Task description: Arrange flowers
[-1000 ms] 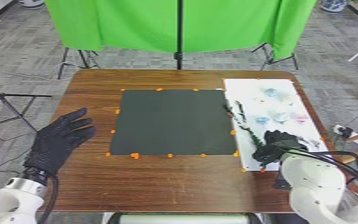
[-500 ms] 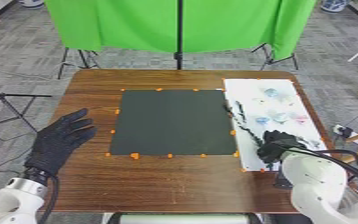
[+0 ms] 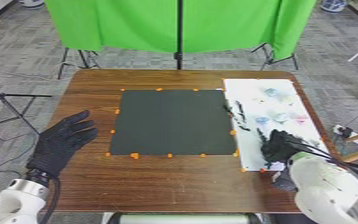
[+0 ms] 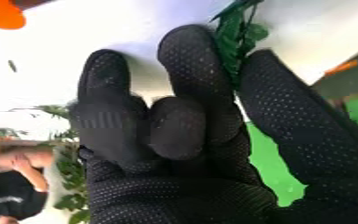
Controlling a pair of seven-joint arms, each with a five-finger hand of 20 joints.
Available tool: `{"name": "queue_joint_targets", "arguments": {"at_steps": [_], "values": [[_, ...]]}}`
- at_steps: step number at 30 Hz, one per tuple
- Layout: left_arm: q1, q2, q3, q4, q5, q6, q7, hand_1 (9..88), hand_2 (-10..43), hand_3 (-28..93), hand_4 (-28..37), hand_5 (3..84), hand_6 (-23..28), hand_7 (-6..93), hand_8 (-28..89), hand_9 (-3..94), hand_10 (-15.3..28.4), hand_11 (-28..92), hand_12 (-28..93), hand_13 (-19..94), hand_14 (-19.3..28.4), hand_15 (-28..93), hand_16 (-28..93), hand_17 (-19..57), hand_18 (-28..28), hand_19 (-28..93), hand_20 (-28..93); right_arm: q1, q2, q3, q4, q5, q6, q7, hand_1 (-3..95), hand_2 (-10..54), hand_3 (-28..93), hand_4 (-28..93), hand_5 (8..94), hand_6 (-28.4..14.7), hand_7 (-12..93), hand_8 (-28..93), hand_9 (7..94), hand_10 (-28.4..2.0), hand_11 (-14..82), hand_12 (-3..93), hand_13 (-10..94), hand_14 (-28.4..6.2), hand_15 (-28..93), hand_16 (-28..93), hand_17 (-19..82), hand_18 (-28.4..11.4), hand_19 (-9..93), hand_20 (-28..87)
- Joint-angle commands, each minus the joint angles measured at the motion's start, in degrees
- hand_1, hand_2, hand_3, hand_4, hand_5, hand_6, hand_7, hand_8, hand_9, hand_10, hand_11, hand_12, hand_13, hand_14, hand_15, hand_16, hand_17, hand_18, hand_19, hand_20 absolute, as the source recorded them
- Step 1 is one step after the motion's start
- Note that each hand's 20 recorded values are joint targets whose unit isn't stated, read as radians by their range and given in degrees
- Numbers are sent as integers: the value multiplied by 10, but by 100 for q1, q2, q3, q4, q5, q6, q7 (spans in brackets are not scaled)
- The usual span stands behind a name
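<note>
Showing dark green, a leafy sprig (image 4: 232,44) in the right hand (image 3: 282,145)

The robot hand (image 3: 283,143) pinches a leafy green stem (image 4: 232,39).

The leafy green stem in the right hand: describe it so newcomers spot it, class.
The table bears a white sheet at right. Over it, the right hand pinches the leafy green stem between finger and thumb. Unlike it, a stem farther up lies untouched.

White rounded arms, black mesh gloves, dark cables
</note>
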Motion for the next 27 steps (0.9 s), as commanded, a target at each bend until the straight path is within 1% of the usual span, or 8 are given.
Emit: {"name": "queue_joint_targets", "arguments": {"at_steps": [1, 4, 6, 7, 13, 19, 25, 27], "values": [[81, -2, 29, 60, -17, 23, 1, 244, 14, 757, -283, 329, 55, 294, -152, 295, 145, 398, 130, 232, 170, 592, -77, -86, 236, 581, 78, -1220, -481, -563, 367, 452, 197, -615, 374, -53, 932, -148, 907, -88, 469, -4, 878, -121, 664, 269, 827, -88, 750, 264, 362, -129, 842, 150], [69, 8, 33, 67, -23, 35, 5, 246, 16, 755, -283, 329, 55, 294, -152, 295, 145, 398, 129, 232, 170, 592, -78, -86, 236, 581, 78, -1299, -471, -473, 249, 415, 327, -782, 381, -51, 932, -152, 914, -96, 447, 7, 877, -127, 664, 264, 817, -96, 766, 262, 351, -128, 838, 162], [48, -4, 31, 78, -11, 9, -13, 246, 16, 755, -283, 329, 55, 295, -152, 295, 145, 398, 129, 231, 170, 592, -78, -86, 236, 581, 78, -1359, -446, -440, 170, 339, 560, -911, 385, -53, 932, -150, 913, -99, 452, 9, 876, -131, 670, 262, 813, -99, 777, 261, 349, -129, 835, 173], [43, -5, 33, 81, -13, 0, -20, 246, 16, 755, -283, 329, 55, 295, -152, 295, 145, 398, 129, 231, 170, 592, -78, -86, 236, 581, 78, -1386, -465, -384, 123, 298, 541, -976, 385, -53, 932, -148, 914, -100, 451, 8, 876, -132, 672, 261, 812, -101, 781, 261, 348, -129, 834, 178], [35, -9, 40, 83, -13, -6, -19, 245, 16, 757, -283, 328, 55, 296, -153, 294, 145, 398, 129, 231, 169, 593, -77, -86, 236, 581, 78, -1417, -400, -288, -127, 23, 924, -1234, 385, -52, 932, -142, 911, -100, 464, 6, 875, -134, 682, 257, 808, -103, 793, 259, 344, -130, 827, 203], [102, -31, -6, 37, -17, 37, -8, 245, 17, 757, -283, 328, 54, 297, -153, 294, 146, 399, 129, 232, 168, 593, -77, -86, 235, 581, 78, -1341, -388, -125, -369, -20, 1328, -1301, 381, -50, 932, -137, 908, -100, 479, 1, 875, -132, 688, 256, 809, -101, 802, 256, 345, -131, 823, 221], [123, 20, -57, 2, -29, 56, 5, 245, 16, 758, -283, 328, 54, 298, -153, 294, 145, 399, 129, 232, 169, 591, -77, -86, 235, 581, 78, -1123, -292, 89, -614, 47, 1699, -1273, 379, -47, 932, -134, 908, -99, 483, -3, 875, -129, 691, 256, 812, -100, 804, 256, 347, -133, 825, 224], [133, 52, -105, 2, -16, -17, 56, 245, 16, 758, -283, 328, 54, 298, -153, 294, 145, 399, 129, 231, 169, 592, -77, -86, 236, 581, 78, -964, -242, 88, -652, 84, 1859, -1281, 377, -48, 932, -130, 905, -98, 490, -3, 876, -129, 690, 256, 812, -100, 804, 256, 348, -133, 826, 225]]}}
